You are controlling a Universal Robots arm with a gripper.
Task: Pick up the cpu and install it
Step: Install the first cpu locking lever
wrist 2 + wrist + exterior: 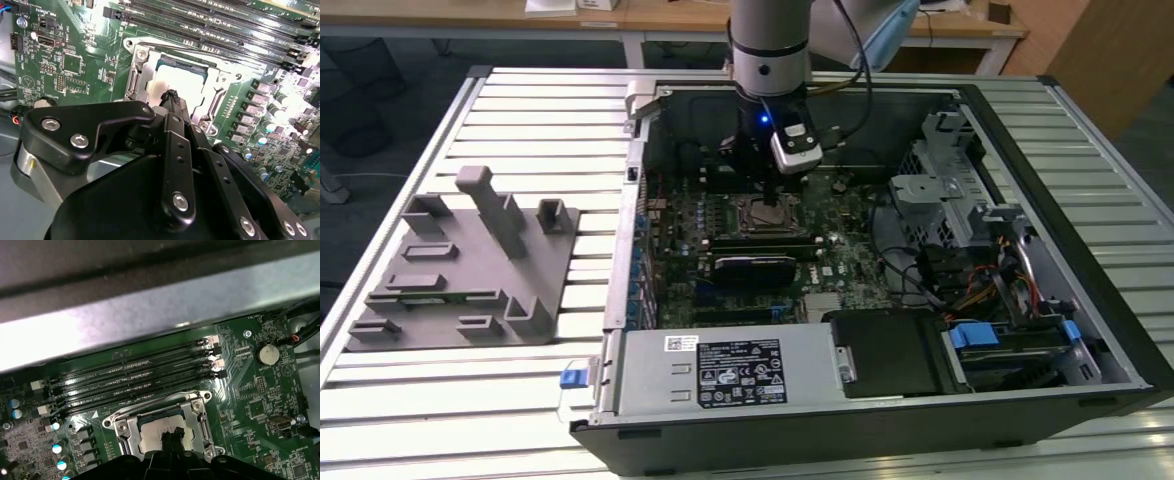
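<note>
We see the cpu (172,80) lying flat inside the motherboard socket (137,75) — its place of installation. Our end effector (172,97) hovers directly above it, fingertips drawn together, gripping nothing we can make out.

Gripper (771,190) hangs right over the socket (770,213) inside the case (881,415), cpu (172,80) sitting in the socket frame, memory slots (135,372) just beside it. Holder block (460,265) lies outside, on the table (520,95), at the exterior view's left.
</note>
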